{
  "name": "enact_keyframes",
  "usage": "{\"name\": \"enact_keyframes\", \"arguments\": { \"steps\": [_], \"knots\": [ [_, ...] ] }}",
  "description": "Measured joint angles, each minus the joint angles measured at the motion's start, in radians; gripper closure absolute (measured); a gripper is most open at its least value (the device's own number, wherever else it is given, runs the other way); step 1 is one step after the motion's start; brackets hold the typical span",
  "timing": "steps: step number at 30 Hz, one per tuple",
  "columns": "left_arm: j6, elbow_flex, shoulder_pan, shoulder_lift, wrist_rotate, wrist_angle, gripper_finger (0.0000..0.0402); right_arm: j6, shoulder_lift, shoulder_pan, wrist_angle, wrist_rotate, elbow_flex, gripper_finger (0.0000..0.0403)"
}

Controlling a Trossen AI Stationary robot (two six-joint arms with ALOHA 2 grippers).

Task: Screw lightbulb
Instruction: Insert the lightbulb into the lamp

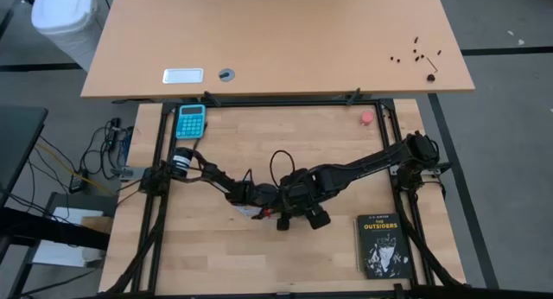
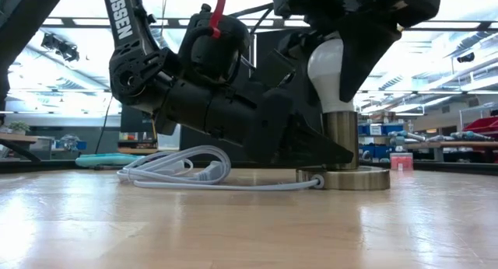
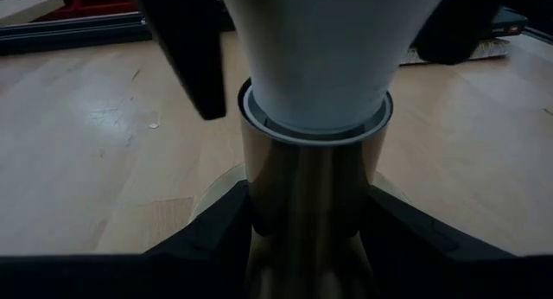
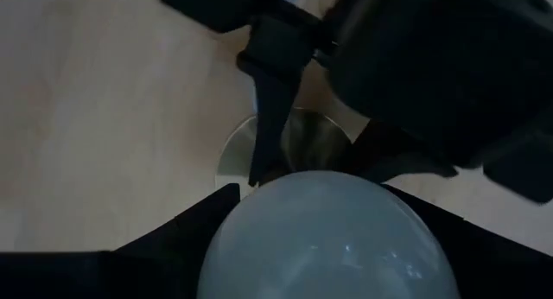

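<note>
At mid-table, our left gripper (image 3: 307, 247) clamps the brassy socket stem (image 2: 341, 141) — our right gripper (image 4: 324, 204) grips the white frosted lightbulb (image 2: 331, 71); twist it squarely, without tilting.

Matt white lightbulb (image 2: 333, 65), brushed-metal socket (image 2: 342, 137)

- Black book (image 1: 381, 244), lying on the desk (image 1: 216, 256) near the right arm's side: cover title reads "THE OUTSIDERS" in yellow; small line above it too tiny to read.
- Dark robot arm (image 2: 128, 28) in low view: white letters "OSSEN" run along the link; start of the word is cut off at the pic edge.
- Blue calculator (image 1: 191, 120): keys visible, no digits legible.
</note>
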Motion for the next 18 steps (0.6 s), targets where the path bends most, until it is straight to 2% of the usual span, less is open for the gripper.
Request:
{"name": "enact_keyframes", "arguments": {
  "steps": [7,11,18],
  "knots": [
    [0.001,0.000,-0.013,0.000,-0.055,0.001,0.0206,0.134,0.000,-0.036,0.000,-0.063,0.000,0.0132],
    [0.003,0.000,-0.018,0.000,-0.098,0.001,0.0206,0.215,0.000,-0.046,0.000,-0.064,0.000,0.0135],
    [-0.001,0.000,-0.018,0.000,-0.113,-0.002,0.0206,0.361,0.000,-0.045,0.012,-0.053,-0.020,0.0132]
  ]
}}
